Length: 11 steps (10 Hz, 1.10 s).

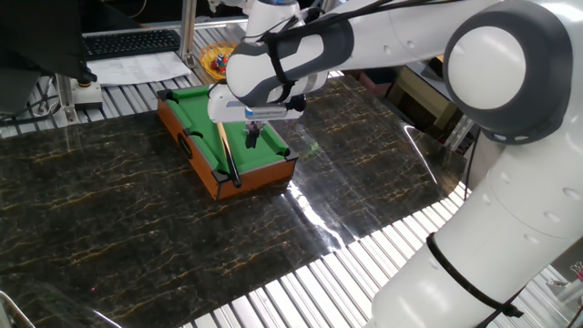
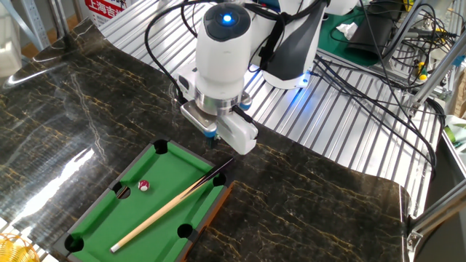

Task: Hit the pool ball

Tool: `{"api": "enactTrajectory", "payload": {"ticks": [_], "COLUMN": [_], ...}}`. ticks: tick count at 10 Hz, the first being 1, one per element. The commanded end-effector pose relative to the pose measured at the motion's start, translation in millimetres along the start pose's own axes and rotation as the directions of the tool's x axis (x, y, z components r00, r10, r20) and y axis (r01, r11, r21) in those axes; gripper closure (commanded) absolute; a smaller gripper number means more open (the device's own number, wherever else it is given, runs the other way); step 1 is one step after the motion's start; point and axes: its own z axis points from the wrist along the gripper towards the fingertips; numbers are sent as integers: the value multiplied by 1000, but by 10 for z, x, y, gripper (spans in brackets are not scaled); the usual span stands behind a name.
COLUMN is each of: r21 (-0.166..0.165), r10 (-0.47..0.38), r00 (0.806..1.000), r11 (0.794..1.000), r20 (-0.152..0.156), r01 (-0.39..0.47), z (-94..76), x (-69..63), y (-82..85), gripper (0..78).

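Observation:
The pool ball (image 2: pixel 144 185) is a tiny red ball on the green felt of the miniature pool table (image 2: pixel 102 218), close to a side pocket. In the one fixed view the arm hides the ball. A thin tan cue stick (image 2: pixel 171 208) lies diagonally on the felt, its dark end at the table's near corner; it also shows as cue stick (image 1: pixel 225 146) on the pool table (image 1: pixel 205 169). My gripper (image 1: pixel 255 137) hangs well above the felt at the corner near the cue's dark end. In the other fixed view the gripper (image 2: pixel 211 138) is mostly hidden under the wrist, so the gap between its fingers is unclear.
A bowl of colourful pieces (image 1: pixel 219 60) stands behind the pool table, with a keyboard (image 1: pixel 127 41) and papers further back. Cables (image 2: pixel 378 80) trail over the ribbed metal surface behind the arm. The dark marbled tabletop (image 1: pixel 109 219) surrounds the pool table.

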Motion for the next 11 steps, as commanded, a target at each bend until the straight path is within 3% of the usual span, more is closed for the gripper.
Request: {"api": "enactTrajectory", "payload": {"ticks": [1,2,4,8,11], "r21": [4,8,9,10,11], "r10": [99,136,176,186,182], "r00": [995,991,984,982,983], "r11": [995,991,984,982,983], "r20": [0,-12,-13,-9,-11], "r01": [-99,-136,-176,-186,-182], "z": [-16,-35,22,274,308], "x": [40,99,186,237,198], "y": [185,327,439,423,376], "gripper": [776,776,776,776,776]}}
